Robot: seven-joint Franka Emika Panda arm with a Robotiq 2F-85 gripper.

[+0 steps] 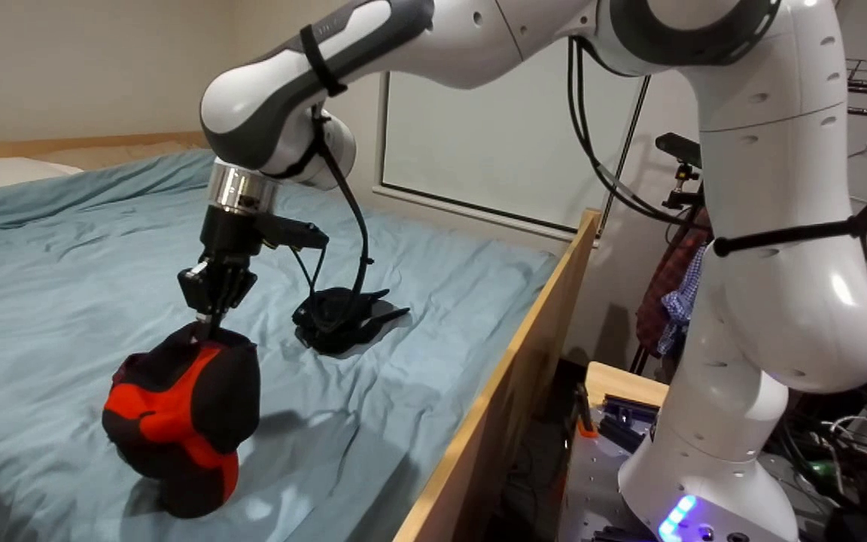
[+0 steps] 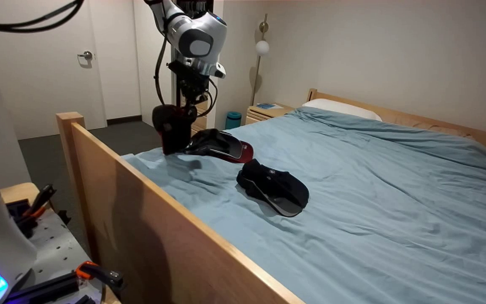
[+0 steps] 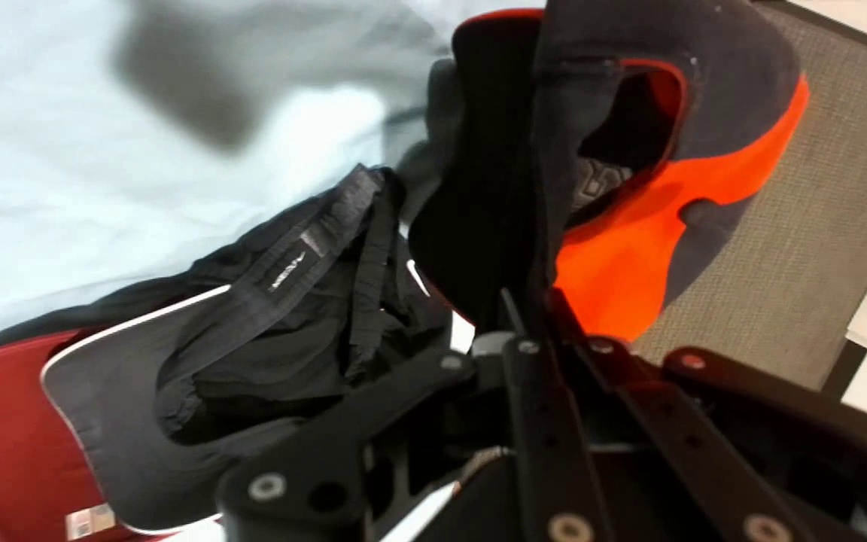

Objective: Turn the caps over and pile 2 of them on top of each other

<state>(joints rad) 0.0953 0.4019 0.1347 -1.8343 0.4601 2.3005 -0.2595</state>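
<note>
Bedroom, pale walls (image 2: pixel 373 50). Blue-covered bed (image 2: pixel 378 177), wrinkled; in an exterior view its wooden footboard (image 2: pixel 175 211) lies at 8 o'clock, a white pillow (image 2: pixel 340 107) at the head end. Gripper (image 1: pixel 213 320): jaws pinched nearly together, a fold of the orange-and-black cap (image 1: pixel 177 406) caught between them. That cap hangs at about 6 o'clock of the gripper, by the bed's edge; whether it touches the bed, cannot tell. Wrist view: floor (image 3: pixel 817 226) at 3 o'clock of it, 2 caps stacked at 8 o'clock. Grey-brimmed black cap (image 3: pixel 253 361), hollow upward, on the red-brimmed cap (image 3: pixel 27 436), whose brim pokes out at 8 o'clock. Contact between held cap and these 2 unclear. Lone black cap (image 2: pixel 274 185), small white mark, lies on the bed separately, 4 o'clock of those 2 in an exterior view.
</note>
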